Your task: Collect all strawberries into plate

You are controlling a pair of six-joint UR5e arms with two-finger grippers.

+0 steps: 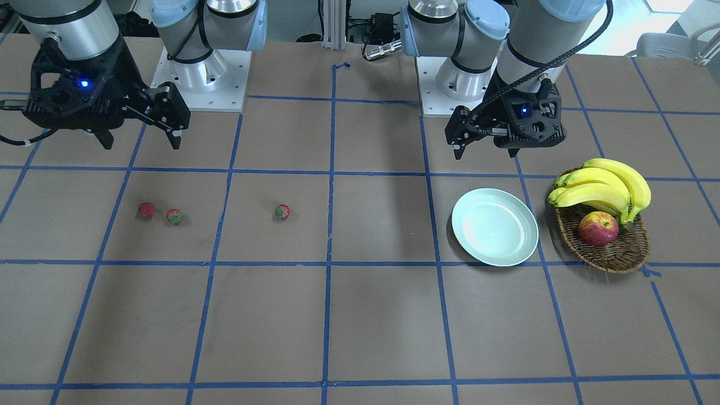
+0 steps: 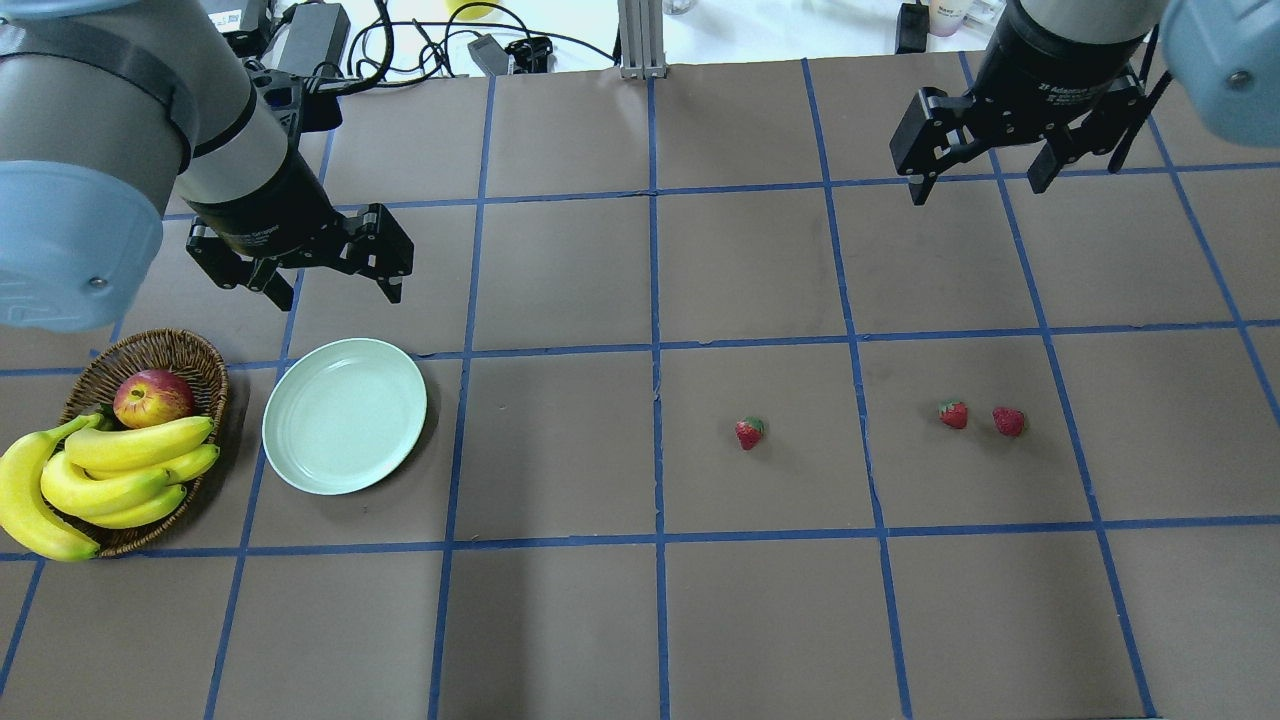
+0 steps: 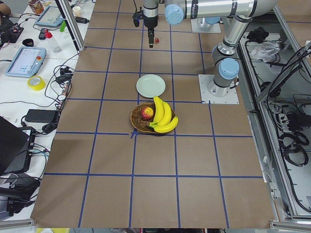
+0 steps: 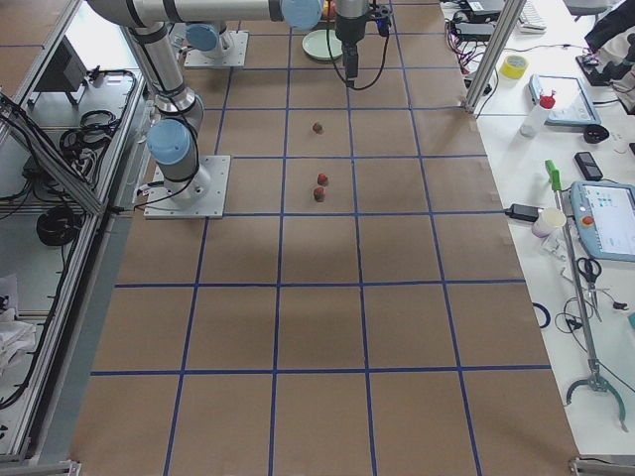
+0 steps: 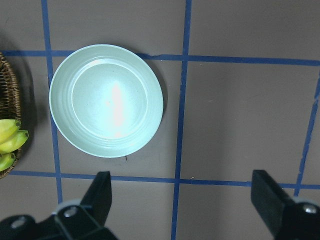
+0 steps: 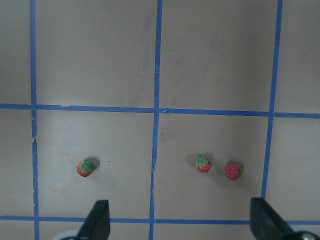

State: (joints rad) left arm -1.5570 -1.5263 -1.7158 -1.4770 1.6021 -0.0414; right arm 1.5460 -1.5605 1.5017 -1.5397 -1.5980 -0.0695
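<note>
Robotics lab: tape-gridded table (image 2: 560, 620), teach pendants (image 4: 605, 220) and cables (image 3: 290, 141) alongside.

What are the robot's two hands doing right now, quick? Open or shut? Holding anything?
Left gripper: open, holding nothing.
Right gripper: open, holding nothing.

No print can be read on the black body of the right hand (image 2: 975, 188); the print on the left hand (image 2: 335, 292) is too small to read.
</note>
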